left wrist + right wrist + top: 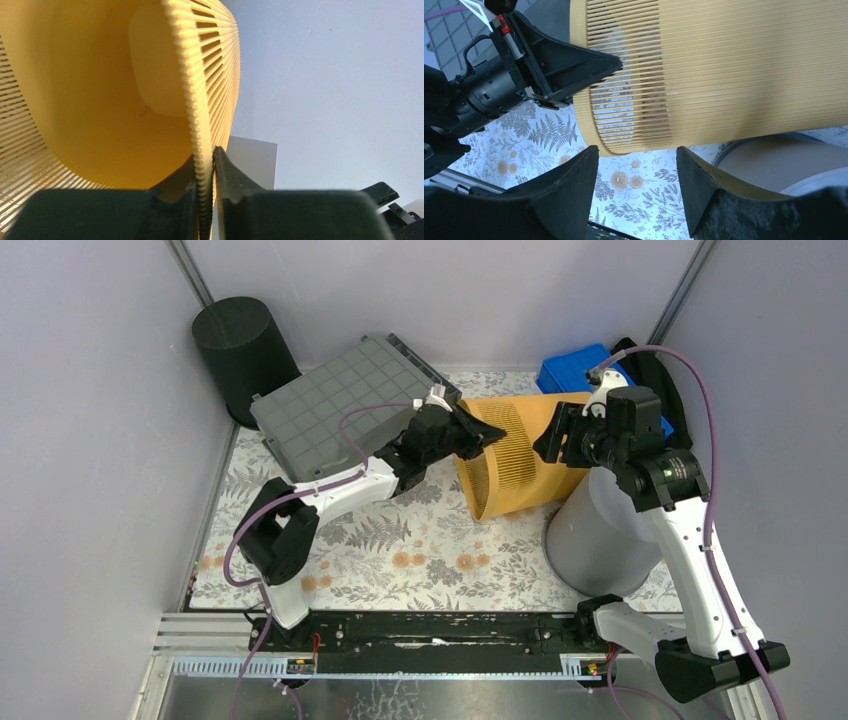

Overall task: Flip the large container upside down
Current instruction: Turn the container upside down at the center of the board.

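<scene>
The large container [335, 405], the yellow basket, is held on its side right of the table's [400, 540] middle, so the flip is still under way. Left hand [205, 165] pinches the yellow basket [525, 455] rim; right hand [636, 165] gapes, empty.

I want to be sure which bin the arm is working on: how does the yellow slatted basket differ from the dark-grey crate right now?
The dark-grey crate is rectangular and solid; the yellow basket is rounded with slatted walls. The crate is tilted with its gridded underside facing up; the basket lies on its side, mouth toward the left arm. The left end effector pinches the basket's rim; nothing holds the crate. Neither stands upright.
</scene>
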Robot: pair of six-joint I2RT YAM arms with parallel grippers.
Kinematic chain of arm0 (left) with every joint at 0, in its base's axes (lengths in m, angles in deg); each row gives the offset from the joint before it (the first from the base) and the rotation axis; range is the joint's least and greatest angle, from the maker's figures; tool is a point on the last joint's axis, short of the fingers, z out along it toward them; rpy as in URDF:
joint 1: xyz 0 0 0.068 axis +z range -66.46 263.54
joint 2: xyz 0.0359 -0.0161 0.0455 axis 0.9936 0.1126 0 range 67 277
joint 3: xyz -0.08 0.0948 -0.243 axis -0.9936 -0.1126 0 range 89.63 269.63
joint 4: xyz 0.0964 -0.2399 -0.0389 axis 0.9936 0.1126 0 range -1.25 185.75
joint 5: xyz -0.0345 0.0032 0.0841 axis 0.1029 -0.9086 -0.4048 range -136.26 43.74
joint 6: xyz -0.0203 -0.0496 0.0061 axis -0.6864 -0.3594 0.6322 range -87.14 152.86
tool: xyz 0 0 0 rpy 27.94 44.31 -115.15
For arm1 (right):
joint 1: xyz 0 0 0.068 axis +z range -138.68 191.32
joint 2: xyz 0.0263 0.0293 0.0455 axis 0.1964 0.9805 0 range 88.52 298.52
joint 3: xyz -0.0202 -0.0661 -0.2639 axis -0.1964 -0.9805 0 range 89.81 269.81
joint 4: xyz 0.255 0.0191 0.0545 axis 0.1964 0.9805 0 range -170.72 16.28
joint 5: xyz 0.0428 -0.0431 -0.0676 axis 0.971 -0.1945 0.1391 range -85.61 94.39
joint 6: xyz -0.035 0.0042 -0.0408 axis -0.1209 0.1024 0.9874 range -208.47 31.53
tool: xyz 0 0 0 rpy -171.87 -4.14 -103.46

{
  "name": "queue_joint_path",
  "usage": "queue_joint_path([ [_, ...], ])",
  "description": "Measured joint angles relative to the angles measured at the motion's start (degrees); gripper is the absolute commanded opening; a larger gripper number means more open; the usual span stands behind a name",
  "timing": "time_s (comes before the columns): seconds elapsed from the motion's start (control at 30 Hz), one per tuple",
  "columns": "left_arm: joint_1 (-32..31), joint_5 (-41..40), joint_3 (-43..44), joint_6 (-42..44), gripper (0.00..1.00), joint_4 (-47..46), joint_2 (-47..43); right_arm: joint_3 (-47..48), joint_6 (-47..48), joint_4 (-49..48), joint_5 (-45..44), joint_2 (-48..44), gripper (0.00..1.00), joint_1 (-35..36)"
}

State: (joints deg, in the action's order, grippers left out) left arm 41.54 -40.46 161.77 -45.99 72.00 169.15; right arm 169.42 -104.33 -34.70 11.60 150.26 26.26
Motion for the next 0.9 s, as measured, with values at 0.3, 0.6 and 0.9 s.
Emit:
queue_joint_path([
  [0.3,1.7,5.9,0.3,0.3,0.0,-0.5,0.0,0.0,0.3,0.0,0.6,-0.7,0.65,0.0],
  [0.6,4.7,9.6,-12.4,-3.6,0.0,-15.9,-5.4,3.7,0.2,2.9,2.7,-0.8,0.64,0.0],
  [0.9,5.4,9.2,-13.9,-9.3,0.0,-32.5,-2.4,18.8,0.2,7.9,5.4,-0.5,0.64,-0.1],
])
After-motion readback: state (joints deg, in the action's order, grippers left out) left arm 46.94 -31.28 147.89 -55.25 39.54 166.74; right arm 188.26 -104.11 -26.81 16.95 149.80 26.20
